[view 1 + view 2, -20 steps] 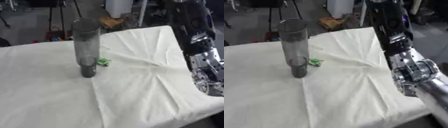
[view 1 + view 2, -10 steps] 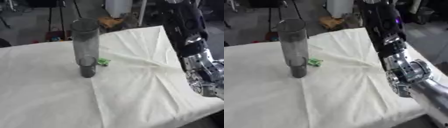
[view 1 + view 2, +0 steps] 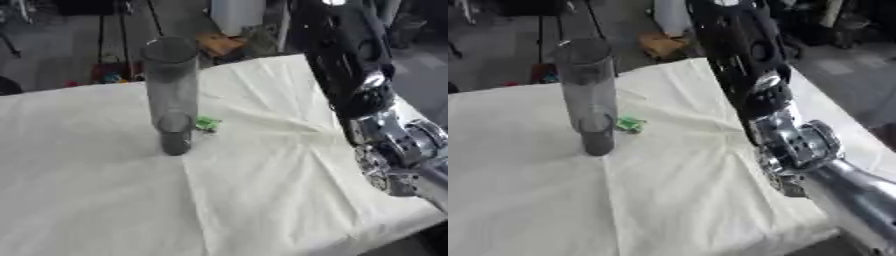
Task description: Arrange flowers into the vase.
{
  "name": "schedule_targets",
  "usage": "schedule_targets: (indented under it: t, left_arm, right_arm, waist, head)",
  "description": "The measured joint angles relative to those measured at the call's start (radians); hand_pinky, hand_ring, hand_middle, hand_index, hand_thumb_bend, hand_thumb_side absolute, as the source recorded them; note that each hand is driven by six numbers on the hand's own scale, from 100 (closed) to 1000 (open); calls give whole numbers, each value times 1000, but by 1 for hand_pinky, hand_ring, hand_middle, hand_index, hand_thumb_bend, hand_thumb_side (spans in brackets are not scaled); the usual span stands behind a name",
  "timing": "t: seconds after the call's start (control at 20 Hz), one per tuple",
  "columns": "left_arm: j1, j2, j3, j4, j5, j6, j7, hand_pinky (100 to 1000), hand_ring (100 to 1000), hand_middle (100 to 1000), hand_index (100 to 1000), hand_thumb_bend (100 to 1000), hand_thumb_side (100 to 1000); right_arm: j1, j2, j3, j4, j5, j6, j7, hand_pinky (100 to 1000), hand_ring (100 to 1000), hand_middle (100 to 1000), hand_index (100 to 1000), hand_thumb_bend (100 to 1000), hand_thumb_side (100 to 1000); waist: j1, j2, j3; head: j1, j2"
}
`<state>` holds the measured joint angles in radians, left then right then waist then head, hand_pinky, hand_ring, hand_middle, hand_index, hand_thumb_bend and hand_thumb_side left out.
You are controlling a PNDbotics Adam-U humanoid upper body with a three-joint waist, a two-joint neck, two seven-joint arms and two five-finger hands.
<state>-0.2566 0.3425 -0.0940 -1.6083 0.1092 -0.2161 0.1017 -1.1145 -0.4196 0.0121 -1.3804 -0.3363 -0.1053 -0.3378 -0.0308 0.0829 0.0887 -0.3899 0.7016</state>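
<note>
Now: vase [image 3: 172, 95] upright, long axis vertical, mouth up | right arm [image 3: 789, 135] beside | hand state: cannot tell

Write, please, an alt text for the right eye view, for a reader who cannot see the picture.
A tall, clear cylinder vase stands upright on a table covered with a creased white cloth, holding no flowers. A small green thing lies on the cloth just right of its base. The robot's black and silver right arm crosses the picture's right side; its hand is raised above the table.
</note>
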Motion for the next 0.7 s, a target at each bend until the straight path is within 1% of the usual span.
schedule_targets:
  t: [0.1,0.25,0.45,0.7]
  left_arm:
    - [0,0,0,2,0,0,0,787,1000,904,896,800,1000]
    - [0,0,0,2,0,0,0,787,1000,904,896,800,1000]
    - [-1,0,0,2,0,0,0,787,1000,904,896,800,1000]
    - [-1,0,0,2,0,0,-1,787,1000,904,896,799,1000]
  right_arm:
    - [2,5,15,-8,-36,11,14,100,100,100,100,194,691]
    - [9,12,39,-7,-63,25,40,100,100,100,100,222,681]
    - [17,23,68,25,-63,33,84,100,100,100,100,253,663]
    - [27,48,91,78,-53,39,128,100,100,100,100,275,648]
  waist:
    - [0,0,1]
    - [0,0,3]
    - [1,0,6]
    - [4,1,7]
  head:
    - [0,0]
    - [0,0]
    - [0,-1]
    - [0,-1]
